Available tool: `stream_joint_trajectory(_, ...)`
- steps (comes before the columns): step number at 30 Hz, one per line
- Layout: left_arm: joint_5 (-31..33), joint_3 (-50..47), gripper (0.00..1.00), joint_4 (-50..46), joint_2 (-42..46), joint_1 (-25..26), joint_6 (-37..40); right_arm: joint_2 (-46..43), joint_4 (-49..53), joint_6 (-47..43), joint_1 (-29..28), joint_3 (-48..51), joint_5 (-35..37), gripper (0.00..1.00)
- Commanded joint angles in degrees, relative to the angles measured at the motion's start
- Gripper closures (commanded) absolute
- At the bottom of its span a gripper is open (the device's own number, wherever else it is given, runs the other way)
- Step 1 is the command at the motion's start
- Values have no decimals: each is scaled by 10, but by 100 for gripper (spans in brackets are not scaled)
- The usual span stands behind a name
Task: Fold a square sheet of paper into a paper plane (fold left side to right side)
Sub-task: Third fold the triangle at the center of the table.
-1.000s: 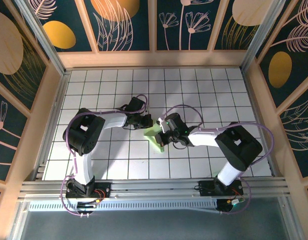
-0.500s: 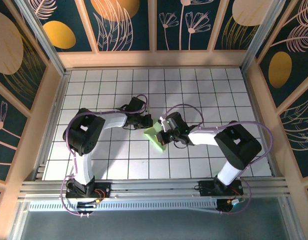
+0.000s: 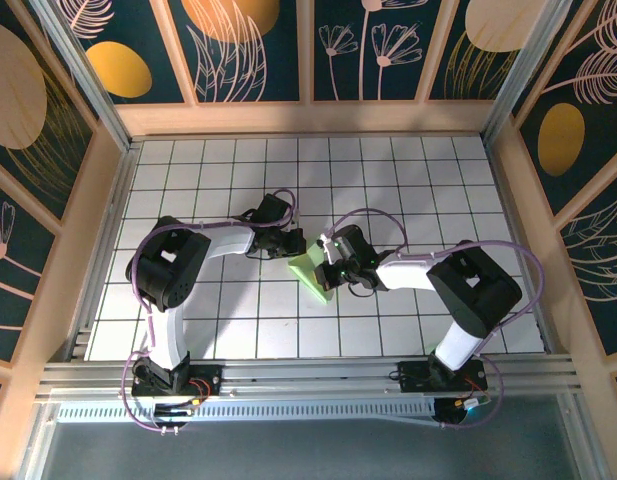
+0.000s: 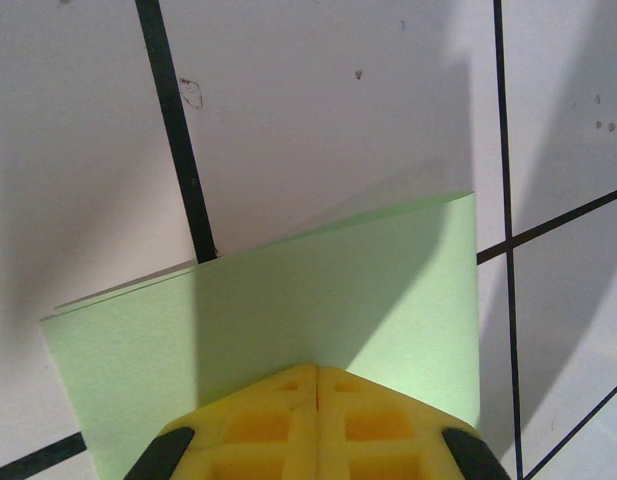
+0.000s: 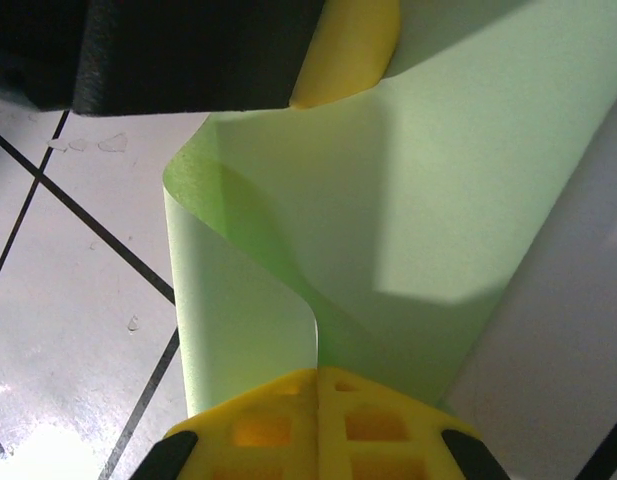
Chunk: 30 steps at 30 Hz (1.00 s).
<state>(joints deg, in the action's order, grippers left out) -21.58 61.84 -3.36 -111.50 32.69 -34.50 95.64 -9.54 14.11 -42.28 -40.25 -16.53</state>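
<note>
Looks early, 1st left-to-right fold only half made: square sheet of paper (image 3: pixel 313 283) curled loose and uncreased at mid bench (image 3: pixel 218 160), pinched by left hand (image 4: pixel 316 370) and by right hand (image 5: pixel 316 373), each pressed together on it; nose and wing folds all left.

A white tiled table (image 3: pixel 188 200), ruled into squares by black grid lines (image 3: pixel 220 215), sits inside a pale wooden frame (image 3: pixel 308 118). Dark teal wall panels (image 3: pixel 253 70) rise behind and to both sides, painted with orange discs (image 3: pixel 118 68) and pale outlined leaves and flowers (image 3: pixel 383 40). Along the near edge run silver aluminium rails (image 3: pixel 308 372) above a perforated metal strip (image 3: pixel 288 411). Close up from the left wrist, small dark scuffs (image 4: pixel 191 92) fleck one tile beside a grid line.
</note>
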Motion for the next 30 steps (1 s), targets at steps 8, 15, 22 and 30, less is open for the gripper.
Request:
stream_joint_trajectory(8, 35, -3, 100, -38, -29, 4, 6, 18, 4, 4, 6, -19, 5, 100)
stream_joint_trajectory(15, 45, -5, 97, -30, -22, 4, -3, 25, 9, 4, 5, -7, 1, 100)
stream_joint_trajectory(22, 54, 1, 97, -30, -20, 4, -10, 11, 11, 9, 4, 10, -3, 100)
stream_joint_trajectory(30, 67, 6, 90, -24, 8, 4, -19, 14, 20, 7, 4, 10, 1, 100)
